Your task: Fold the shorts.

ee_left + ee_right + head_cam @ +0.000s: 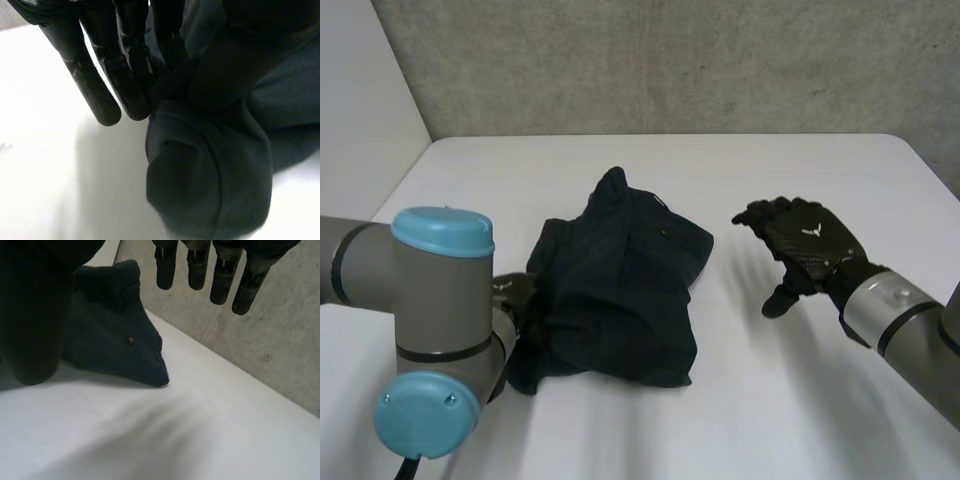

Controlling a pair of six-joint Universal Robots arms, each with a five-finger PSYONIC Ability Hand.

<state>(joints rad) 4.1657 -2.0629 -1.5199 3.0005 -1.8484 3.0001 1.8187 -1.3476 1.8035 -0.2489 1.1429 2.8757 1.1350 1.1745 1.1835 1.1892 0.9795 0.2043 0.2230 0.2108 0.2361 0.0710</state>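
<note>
White table (800,400) carries dark navy shorts (620,290), bunched near its middle

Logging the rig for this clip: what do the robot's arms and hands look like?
Both arms are grey tubes. The left arm has bulky round joints with light-blue caps; the right arm ends in a silver-grey wrist section. Each robot hand is black: the right robot hand has a woven-looking back plate with a small white V-like mark, and the left robot hand has smooth, glossy, round-tipped fingers.

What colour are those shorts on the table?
The shorts are plain dark navy, with no pattern; the head view shows it best.
</note>
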